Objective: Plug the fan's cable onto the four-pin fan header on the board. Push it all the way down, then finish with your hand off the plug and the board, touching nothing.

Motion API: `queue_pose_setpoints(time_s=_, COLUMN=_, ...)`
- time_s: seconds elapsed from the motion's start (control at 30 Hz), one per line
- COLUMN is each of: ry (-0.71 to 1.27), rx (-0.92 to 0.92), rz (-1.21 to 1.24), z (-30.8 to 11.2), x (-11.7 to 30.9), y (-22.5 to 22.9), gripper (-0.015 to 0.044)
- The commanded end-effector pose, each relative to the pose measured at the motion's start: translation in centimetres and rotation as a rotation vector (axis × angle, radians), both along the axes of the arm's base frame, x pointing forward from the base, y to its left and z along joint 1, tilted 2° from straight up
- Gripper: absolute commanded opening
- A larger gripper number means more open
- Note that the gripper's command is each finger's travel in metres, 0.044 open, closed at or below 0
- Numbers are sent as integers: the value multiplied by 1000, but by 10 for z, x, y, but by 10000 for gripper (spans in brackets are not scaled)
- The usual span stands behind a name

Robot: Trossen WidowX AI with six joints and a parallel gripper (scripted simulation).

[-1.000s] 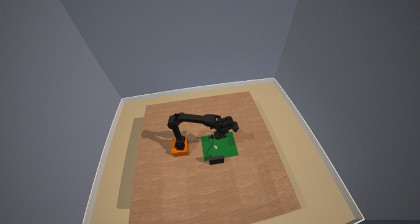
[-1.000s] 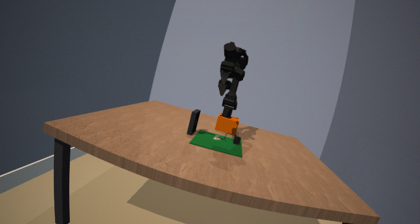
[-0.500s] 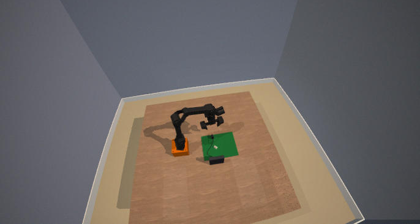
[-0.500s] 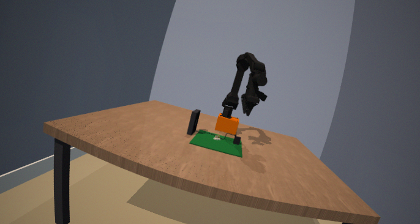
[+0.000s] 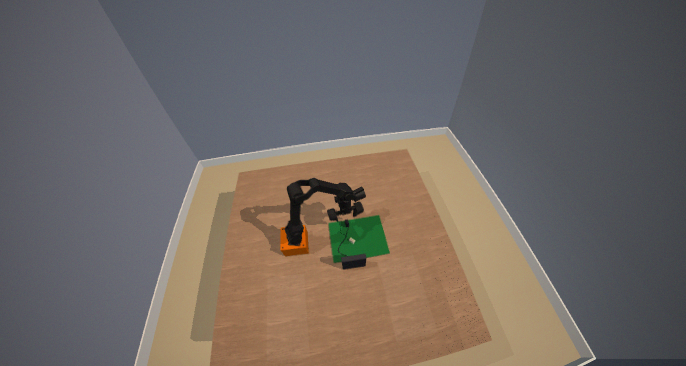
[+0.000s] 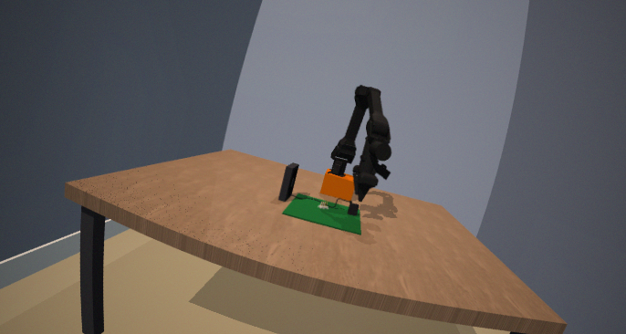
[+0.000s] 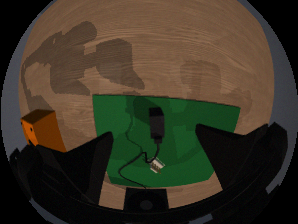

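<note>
The fan's black plug [image 5: 346, 223] [image 6: 353, 208] [image 7: 156, 122] is at one edge of the green board [image 5: 372, 245] [image 6: 303, 212] [image 7: 105, 112], away from the header. A thin dark cable runs from it across the board. The pale four-pin header [image 5: 352, 240] [image 6: 323, 205] [image 7: 157, 165] stands on the board with its pins bare. My gripper [image 5: 345, 213] [image 6: 362, 198] [image 7: 155, 132] is wide open and empty, pointing down above the plug. In the wrist view the plug shows between the two fingers, below them; neither finger touches it.
The dark upright fan [image 5: 354, 262] [image 6: 288, 182] [image 7: 146, 199] stands by the board's opposite edge, where the cable ends. The cable loops close beside the header. The orange arm base [image 5: 294, 250] [image 6: 337, 186] [image 7: 47, 131] stands beside the board.
</note>
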State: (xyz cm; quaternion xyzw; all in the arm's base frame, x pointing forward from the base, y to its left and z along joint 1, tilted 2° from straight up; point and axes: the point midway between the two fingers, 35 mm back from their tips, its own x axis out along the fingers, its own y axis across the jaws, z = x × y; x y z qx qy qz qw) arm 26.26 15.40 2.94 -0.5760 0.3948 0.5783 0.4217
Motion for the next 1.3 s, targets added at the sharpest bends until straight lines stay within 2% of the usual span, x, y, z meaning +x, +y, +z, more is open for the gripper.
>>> queue_pose_setpoints(time_s=0.0, ry=-17, rx=6, rz=-3, z=-4, x=2, y=1, gripper=440)
queue_pose_setpoints(time_s=1.27, ry=-17, rx=6, rz=-3, z=-54, x=3, y=3, gripper=440)
